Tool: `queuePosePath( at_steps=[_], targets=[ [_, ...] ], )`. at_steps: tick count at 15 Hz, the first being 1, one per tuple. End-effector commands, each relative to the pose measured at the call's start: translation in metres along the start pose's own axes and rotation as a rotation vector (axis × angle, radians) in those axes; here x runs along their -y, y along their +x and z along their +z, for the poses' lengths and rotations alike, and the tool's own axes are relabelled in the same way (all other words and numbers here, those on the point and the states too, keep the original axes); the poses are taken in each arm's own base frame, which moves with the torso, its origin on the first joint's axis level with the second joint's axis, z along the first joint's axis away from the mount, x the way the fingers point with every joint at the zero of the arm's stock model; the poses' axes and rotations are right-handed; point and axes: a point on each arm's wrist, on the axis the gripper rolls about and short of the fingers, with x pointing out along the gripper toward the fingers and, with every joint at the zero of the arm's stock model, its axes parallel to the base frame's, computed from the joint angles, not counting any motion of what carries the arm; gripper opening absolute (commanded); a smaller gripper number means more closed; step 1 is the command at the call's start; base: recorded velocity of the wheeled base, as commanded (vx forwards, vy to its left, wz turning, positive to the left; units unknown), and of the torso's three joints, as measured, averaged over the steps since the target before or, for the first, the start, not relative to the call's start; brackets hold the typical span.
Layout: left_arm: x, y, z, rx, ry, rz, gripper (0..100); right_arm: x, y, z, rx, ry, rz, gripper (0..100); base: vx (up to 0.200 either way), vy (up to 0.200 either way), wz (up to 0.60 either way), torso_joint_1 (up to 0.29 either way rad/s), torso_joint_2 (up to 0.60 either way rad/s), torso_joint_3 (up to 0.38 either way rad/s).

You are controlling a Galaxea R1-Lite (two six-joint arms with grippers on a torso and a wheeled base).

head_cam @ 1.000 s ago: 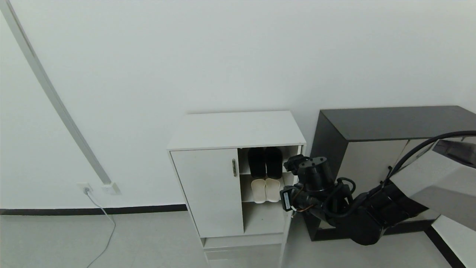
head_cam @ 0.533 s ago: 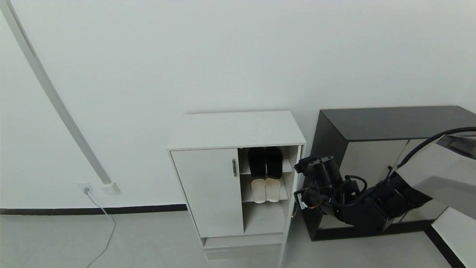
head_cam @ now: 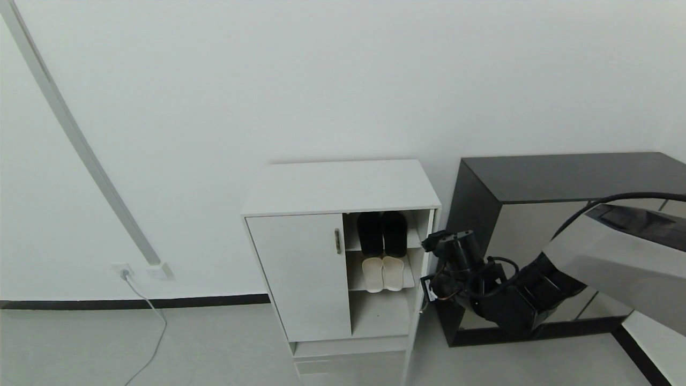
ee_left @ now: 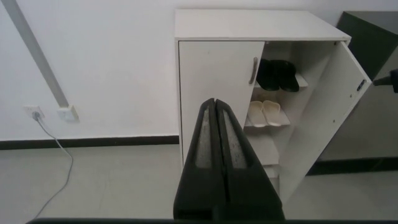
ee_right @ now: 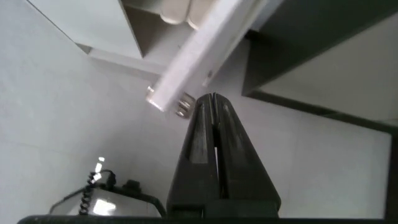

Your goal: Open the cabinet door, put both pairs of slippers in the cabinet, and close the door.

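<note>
1. The right gripper [ee_right: 213, 98], jaws pressed together and empty, swings out of the cabinet [head_cam: 337, 187] opening to the open door [ee_left: 329, 118].
2. The black slippers [head_cam: 381, 234] and white slippers [head_cam: 382, 273] sit shelved inside, so only closing the door appears left.

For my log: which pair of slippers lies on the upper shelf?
The black pair. It is the dark one and sits higher, while the white pair lies one level below it.

I get bright, even, diffuse light across the wall [head_cam: 343, 80]. A soft shadow falls just right of the white cabinet [head_cam: 343, 185], which is dimmer inside, and the glossy front of the black cabinet [head_cam: 530, 225] throws back reflections.
</note>
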Motion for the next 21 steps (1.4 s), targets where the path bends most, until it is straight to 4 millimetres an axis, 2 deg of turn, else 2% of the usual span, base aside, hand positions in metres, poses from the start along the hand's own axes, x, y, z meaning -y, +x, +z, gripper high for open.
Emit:
queuePosePath(
  at_steps=[1,4,6,10,12,13,16,21],
  targets=[
    [0.0,0.0,0.0,0.002,-0.001,0.001,0,-0.005,0.017,-0.007,0.033,0.011,0.01,0,0.0,0.0,0.0,0.0,0.0,0.0],
    [0.0,0.0,0.0,-0.002,-0.001,0.0,0,-0.016,0.031,-0.004,0.154,0.091,0.056,0,0.0,0.0,0.0,0.0,0.0,0.0],
    [0.0,0.0,0.0,-0.002,-0.001,0.0,0,-0.018,0.026,0.005,0.222,0.166,0.158,0,0.0,0.0,0.0,0.0,0.0,0.0],
    [0.0,0.0,0.0,0.0,-0.001,0.001,0,-0.011,0.018,0.01,0.317,0.225,0.28,0,0.0,0.0,0.0,0.0,0.0,0.0],
    [0.0,0.0,0.0,0.0,-0.001,-0.002,0,0.002,0.008,-0.001,0.311,0.222,0.348,0,0.0,0.0,0.0,0.0,0.0,0.0],
    [0.0,0.0,0.0,-0.002,-0.001,-0.002,0,0.014,0.0,-0.013,0.267,0.194,0.375,0,0.2,0.0,0.0,-0.002,0.0,0.002],
    [0.0,0.0,0.0,0.0,0.001,-0.005,0,0.023,-0.008,-0.038,0.201,0.125,0.353,0,0.2,0.0,0.0,0.002,0.0,0.002],
    [0.0,0.0,0.0,0.0,0.001,-0.007,0,0.029,-0.009,-0.046,0.173,0.127,0.344,0,0.2,0.0,0.0,0.003,0.0,0.006]
  ],
)
